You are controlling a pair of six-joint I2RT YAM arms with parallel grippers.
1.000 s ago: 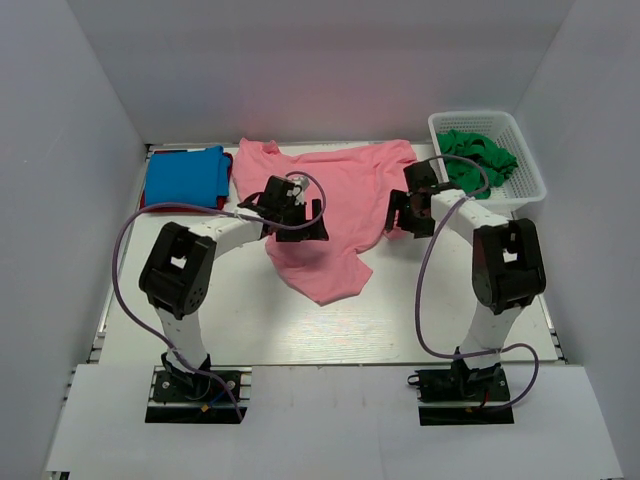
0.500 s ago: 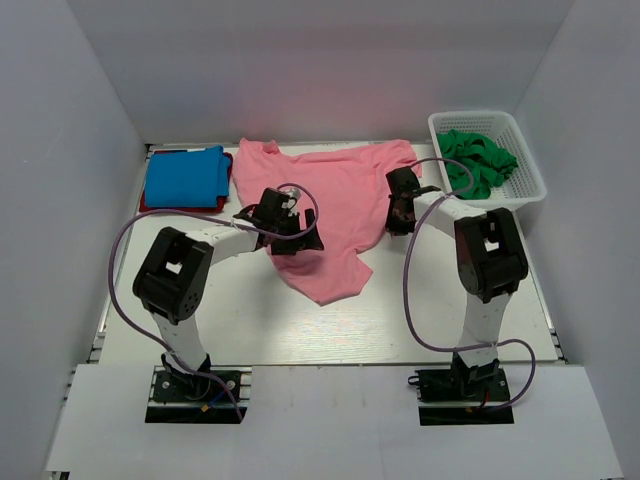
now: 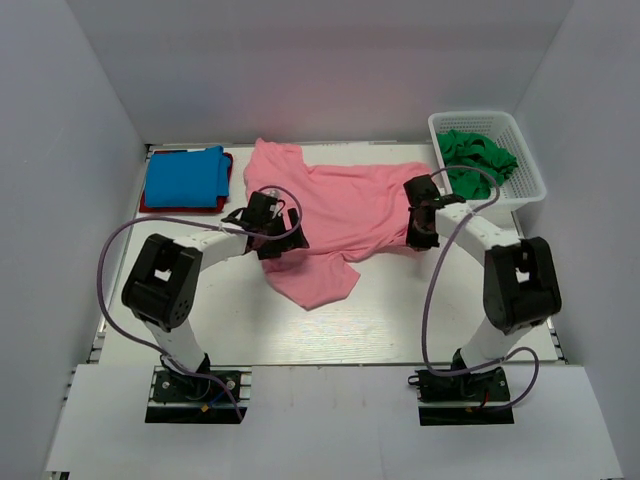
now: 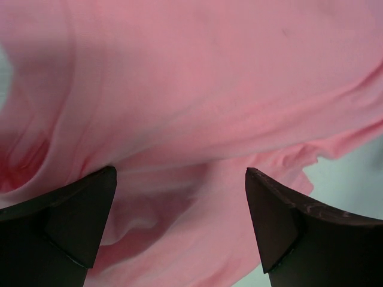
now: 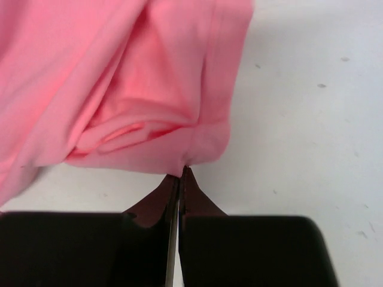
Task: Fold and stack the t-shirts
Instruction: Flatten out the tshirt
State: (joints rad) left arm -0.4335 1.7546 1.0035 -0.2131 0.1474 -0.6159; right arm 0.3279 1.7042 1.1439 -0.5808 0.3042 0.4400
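Observation:
The salmon pink t-shirt (image 3: 340, 205) lies crumpled across the middle of the table. My right gripper (image 3: 418, 238) is shut on the pink shirt's right edge; in the right wrist view its jaws (image 5: 182, 170) pinch a fold of the cloth (image 5: 149, 78) just above the white table. My left gripper (image 3: 272, 242) hovers open over the shirt's lower left part. The left wrist view shows wrinkled pink cloth (image 4: 191, 89) between the spread fingers of the gripper (image 4: 179, 172). A folded bright blue t-shirt (image 3: 183, 176) rests on a red one (image 3: 150, 205) at the back left.
A white lattice basket (image 3: 530, 180) at the back right holds dark green t-shirts (image 3: 478, 158). White walls close in the table on three sides. Purple cables loop beside both arms.
The right gripper closed on the pink shirt's right edge and drew it to the right, stretching the shirt out. The left gripper stayed open and shifted slightly left over the cloth.

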